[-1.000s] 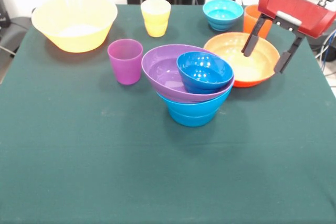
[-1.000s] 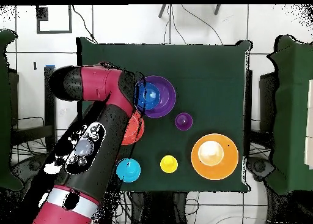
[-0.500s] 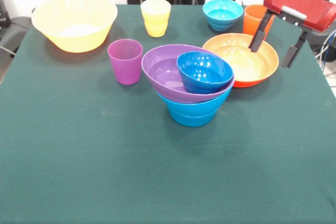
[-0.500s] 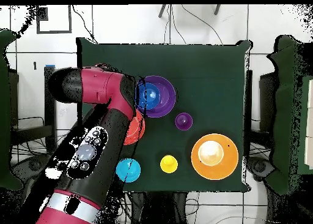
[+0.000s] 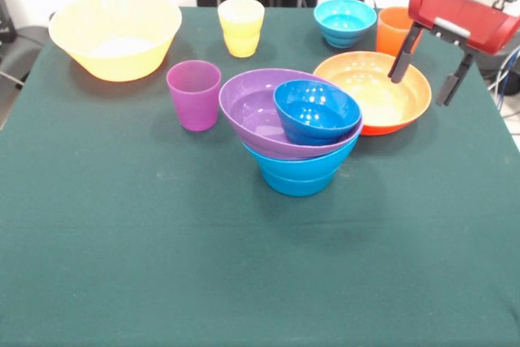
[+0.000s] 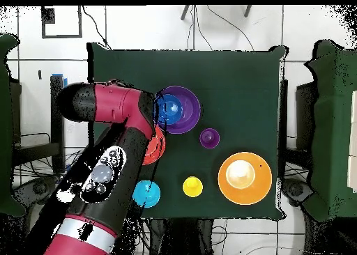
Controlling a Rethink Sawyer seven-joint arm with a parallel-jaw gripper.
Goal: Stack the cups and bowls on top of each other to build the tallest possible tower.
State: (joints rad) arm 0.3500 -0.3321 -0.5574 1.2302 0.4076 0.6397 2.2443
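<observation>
Three-bowl tower (image 5: 299, 132) stands; gripper (image 5: 424, 65), fingers spread, empty, over bare table, nearer the camera than orange bowl (image 5: 370, 97) at tower's 2 o'clock. Next likely: descend, pinch rim.

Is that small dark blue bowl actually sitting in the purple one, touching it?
Touching. The front view shows the small dark blue bowl nested inside the tilted purple bowl, its side resting against the purple rim with no gap.

Bare table (image 5: 162, 266) before the tower (image 5: 296, 132)

front: looking down across the table (image 5: 122, 266), close | overhead: looking straight down, farther | both sharing the tabletop
</observation>
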